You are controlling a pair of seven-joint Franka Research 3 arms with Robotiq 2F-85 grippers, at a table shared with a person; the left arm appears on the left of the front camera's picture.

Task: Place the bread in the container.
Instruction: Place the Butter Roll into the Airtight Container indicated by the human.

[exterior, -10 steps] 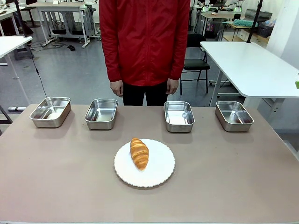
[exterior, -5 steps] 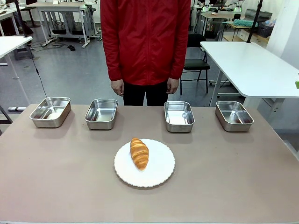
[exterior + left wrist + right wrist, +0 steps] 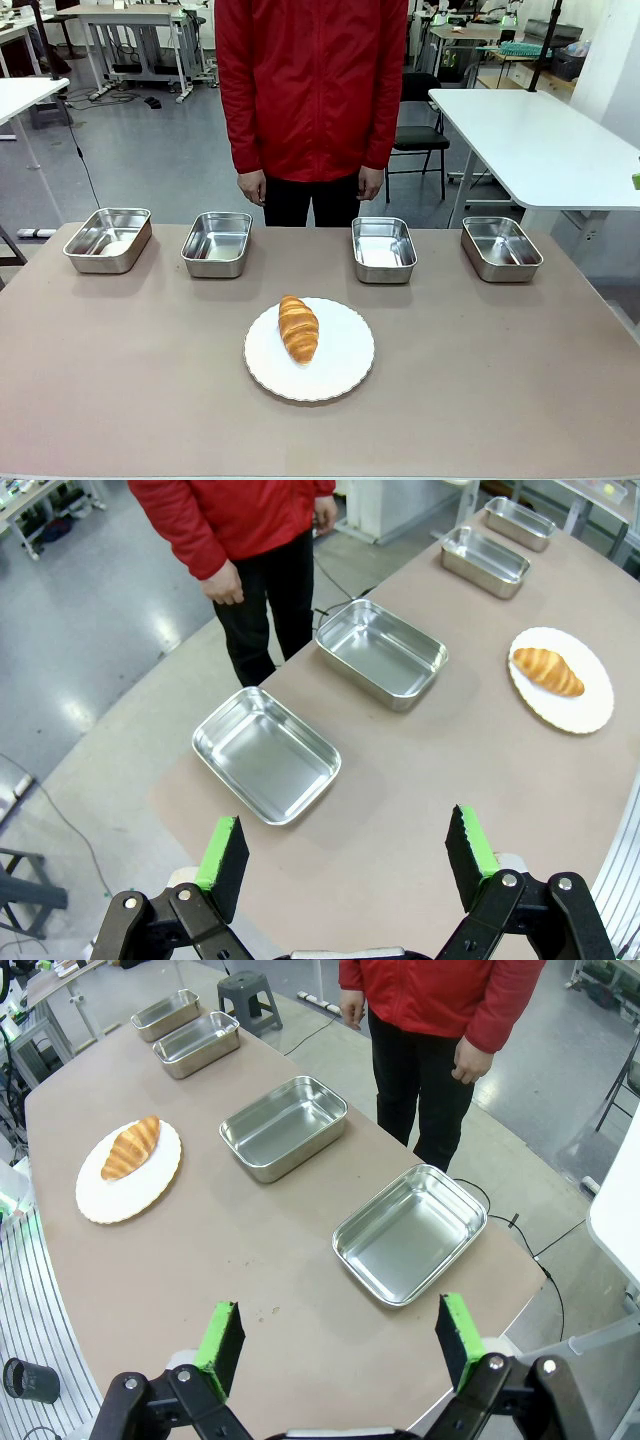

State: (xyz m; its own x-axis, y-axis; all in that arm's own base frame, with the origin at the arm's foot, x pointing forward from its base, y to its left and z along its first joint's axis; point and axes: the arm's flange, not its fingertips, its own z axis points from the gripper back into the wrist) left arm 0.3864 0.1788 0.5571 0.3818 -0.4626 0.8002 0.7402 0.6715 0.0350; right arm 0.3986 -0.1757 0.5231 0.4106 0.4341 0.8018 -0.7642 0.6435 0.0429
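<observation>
At the middle of the worktop [image 3: 500, 380] nothing has moved over the last second. The croissant [image 3: 298, 328] lies exactly where it was, on the nine o'clock half of the white plate [image 3: 345, 365], its long axis running from twelve to six. Only the person [image 3: 310, 90] at the twelve o'clock edge has shifted a touch, hands hanging clear of everything. I judge the task not yet begun, with the whole pick-up ahead of me.

My left tool [image 3: 346, 845] looks in from the nine o'clock end, jaws spread wide with nothing between the green pads. My right tool [image 3: 338, 1328] looks in from the three o'clock end, equally wide and empty.

Beyond the plate four pans stand in a row: the ten o'clock pan [image 3: 108, 240], the eleven o'clock pan [image 3: 217, 243], the one o'clock pan [image 3: 383, 249] and the two o'clock pan [image 3: 501, 248]. All are shallow, rectangular, shiny steel with rounded corners and rolled rims, and all are empty, so I cannot tell which one is meant.

The croissant is golden-brown, ridged and tapered at both ends; I expect a flaky crust that crushes under a hard squeeze. The plate's edge is scalloped, and the worktop is matte brown.
</observation>
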